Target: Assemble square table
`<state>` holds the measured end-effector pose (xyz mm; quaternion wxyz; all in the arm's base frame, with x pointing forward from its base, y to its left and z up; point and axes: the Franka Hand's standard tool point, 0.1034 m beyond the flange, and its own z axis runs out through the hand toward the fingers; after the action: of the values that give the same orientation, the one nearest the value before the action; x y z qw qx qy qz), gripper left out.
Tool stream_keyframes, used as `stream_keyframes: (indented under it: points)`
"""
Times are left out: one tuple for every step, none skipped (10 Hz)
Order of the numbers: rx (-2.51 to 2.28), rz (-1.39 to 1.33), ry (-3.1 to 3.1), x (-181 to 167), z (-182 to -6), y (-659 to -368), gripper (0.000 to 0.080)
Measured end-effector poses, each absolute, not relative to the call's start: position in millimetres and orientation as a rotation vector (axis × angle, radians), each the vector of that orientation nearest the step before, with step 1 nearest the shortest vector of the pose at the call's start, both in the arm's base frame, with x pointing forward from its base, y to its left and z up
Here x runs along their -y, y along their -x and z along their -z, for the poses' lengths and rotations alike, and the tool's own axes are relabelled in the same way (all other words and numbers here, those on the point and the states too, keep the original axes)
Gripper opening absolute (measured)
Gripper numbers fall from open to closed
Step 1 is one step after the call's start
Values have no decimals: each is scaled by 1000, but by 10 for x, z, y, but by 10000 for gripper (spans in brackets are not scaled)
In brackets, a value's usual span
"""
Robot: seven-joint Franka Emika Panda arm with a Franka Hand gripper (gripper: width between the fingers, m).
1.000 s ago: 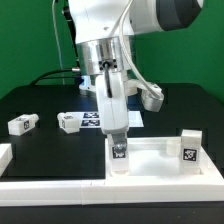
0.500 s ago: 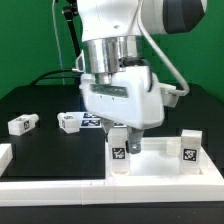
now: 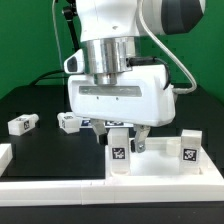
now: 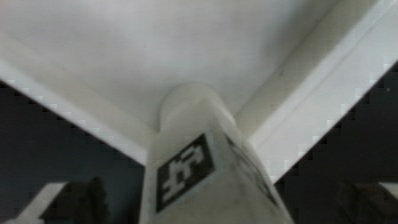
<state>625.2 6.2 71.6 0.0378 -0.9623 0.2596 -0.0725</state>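
Observation:
The white square table top (image 3: 160, 166) lies at the front right, its raised rim showing. One white tagged leg (image 3: 119, 155) stands upright in its near-left corner, and a second leg (image 3: 188, 148) stands at its right side. My gripper (image 3: 124, 137) hangs over the first leg with a finger on either side of it and gaps between them, so it is open. In the wrist view the leg (image 4: 205, 165) rises from the top's corner (image 4: 107, 60) between my dark fingers (image 4: 63, 202). Two loose legs (image 3: 22, 124) (image 3: 68, 122) lie on the black table at the left.
The marker board (image 3: 93, 121) lies to the right of the loose legs. A white border rail (image 3: 60, 186) runs along the front edge, and another piece of rail (image 3: 4, 155) sits at the exterior view's left.
My gripper has turned around the upright leg to broadside. The leg's tag still faces the same way, and the leg has not moved.

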Motion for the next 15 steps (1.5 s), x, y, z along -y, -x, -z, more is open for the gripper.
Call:
stream_keyframes:
  points:
    - [-622,224,3013,-79,-722,-6263,649]
    - [-632,223,3012,-59,-718,-6260,649]
    - [-687,221,2997,-59,-717,-6259,649]
    - [-683,221,2999,-57,-716,-6259,551]
    - [-703,221,2992,-59,-716,-6259,551]
    - [-861,214,2940,-65,-715,-6259,338]
    - [-974,210,2900,-60,-714,-6258,291]
    - [-1026,207,2880,-57,-714,-6258,291]
    - [-1256,171,2776,-52,-706,-6245,291]
    - [-1545,97,2610,-44,-701,-6243,291]
    - [-1789,22,2403,-31,-699,-6240,291]
    - [-1957,-44,2203,-35,-692,-6230,291]
    - [-2068,-99,2038,-39,-687,-6231,291]
    - [-2157,-124,1937,-39,-688,-6238,291]
    - [-2213,-131,1880,-58,-689,-6240,291]
